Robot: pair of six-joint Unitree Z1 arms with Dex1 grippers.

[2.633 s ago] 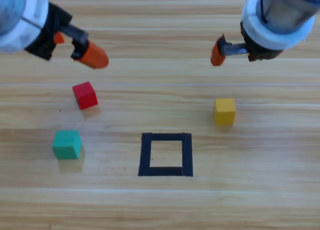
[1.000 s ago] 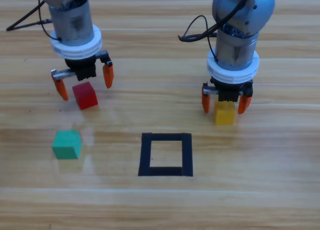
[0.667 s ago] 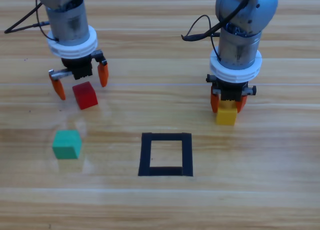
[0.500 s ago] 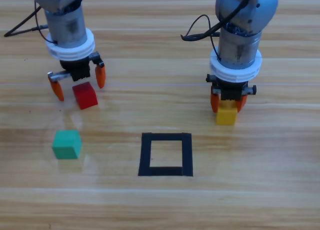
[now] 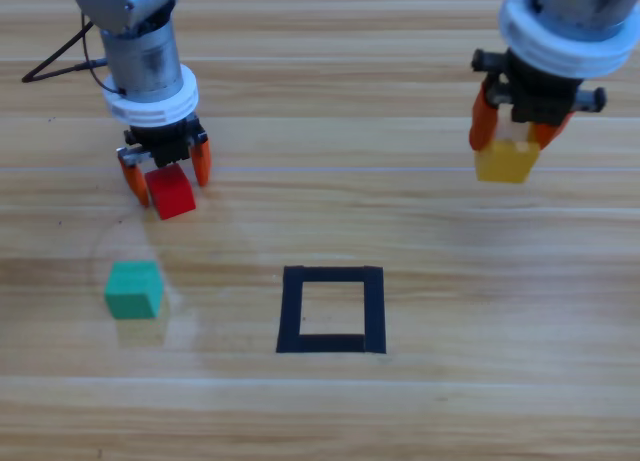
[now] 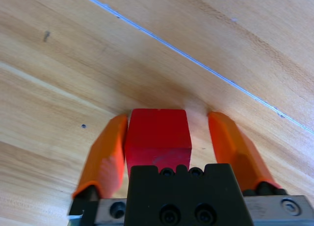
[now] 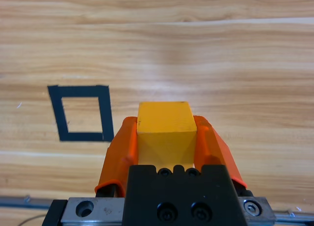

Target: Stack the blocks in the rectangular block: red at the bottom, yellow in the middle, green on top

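Since half a second ago your right gripper point(image 5: 510, 131) has lifted the yellow cube point(image 5: 507, 162), clamped, to two o'clock of the tape square point(image 5: 331, 309). Farther, your left gripper point(image 5: 165, 169) straddles the red cube point(image 5: 172, 191), one jaw touching, ready because red goes first.

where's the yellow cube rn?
High view, upper right: the yellow cube is clamped in the right gripper and lifted off the table, up and right of the black tape outline.
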